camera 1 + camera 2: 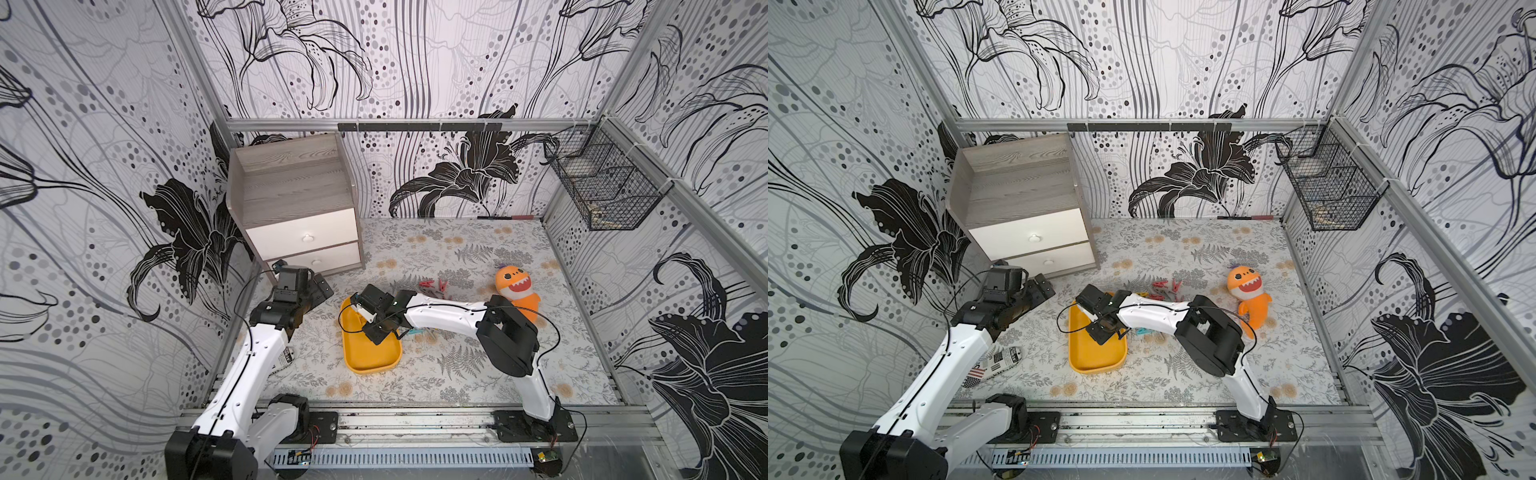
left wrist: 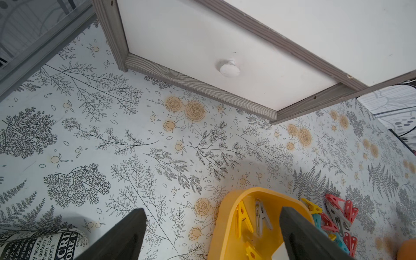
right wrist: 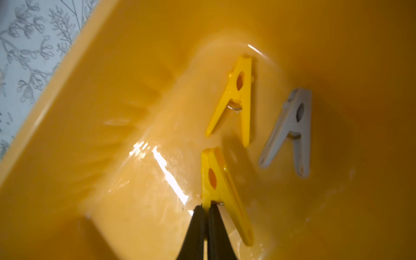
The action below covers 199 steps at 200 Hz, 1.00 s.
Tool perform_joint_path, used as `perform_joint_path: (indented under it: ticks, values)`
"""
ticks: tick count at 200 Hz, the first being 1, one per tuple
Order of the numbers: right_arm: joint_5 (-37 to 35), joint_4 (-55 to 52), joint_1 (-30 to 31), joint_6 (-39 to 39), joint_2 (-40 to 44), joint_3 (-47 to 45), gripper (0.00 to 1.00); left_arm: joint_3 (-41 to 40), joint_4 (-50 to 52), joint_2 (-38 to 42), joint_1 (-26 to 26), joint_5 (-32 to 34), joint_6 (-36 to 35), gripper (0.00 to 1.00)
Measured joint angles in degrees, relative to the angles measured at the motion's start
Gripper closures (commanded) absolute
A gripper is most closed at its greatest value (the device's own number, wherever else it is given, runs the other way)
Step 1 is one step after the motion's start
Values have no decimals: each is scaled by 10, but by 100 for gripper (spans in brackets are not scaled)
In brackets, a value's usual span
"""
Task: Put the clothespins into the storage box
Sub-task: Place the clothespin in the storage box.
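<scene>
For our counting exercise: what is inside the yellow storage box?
The storage box holds a loose yellow clothespin, a grey clothespin and a held yellow clothespin in the shut right gripper. The right arm covers part of the box in both top views.

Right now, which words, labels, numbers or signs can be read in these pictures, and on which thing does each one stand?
"SCRI": large cut-off letters on the black-and-white newsprint-patterned fabric roll, left wrist view.
"ORE": the line below, same roll, also cut off.
Small print on that roll: too small to read.
Stars-and-stripes flag patch on the roll's end in a top view: no words legible.
Nothing else shows text.
</scene>
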<state>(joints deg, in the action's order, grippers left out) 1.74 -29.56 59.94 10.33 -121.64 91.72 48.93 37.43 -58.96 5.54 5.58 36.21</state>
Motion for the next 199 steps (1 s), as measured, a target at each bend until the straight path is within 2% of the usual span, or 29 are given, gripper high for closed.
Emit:
perform_joint_path:
  ticks: [76,135,152,169,199]
  values:
    - [12,3,0,13,-41,45,91,0,-1,7,-4,1,13,3]
    - [-10,2,-4,26,-61,72,87,0,-1,18,-4,4,15,3]
    - [-12,2,-6,26,-61,76,82,0,-1,19,-4,4,14,3]
    - [-12,4,-8,26,-61,76,72,0,-1,21,-4,5,14,3]
    - [-11,5,-8,25,-60,71,75,0,0,21,-5,4,15,3]
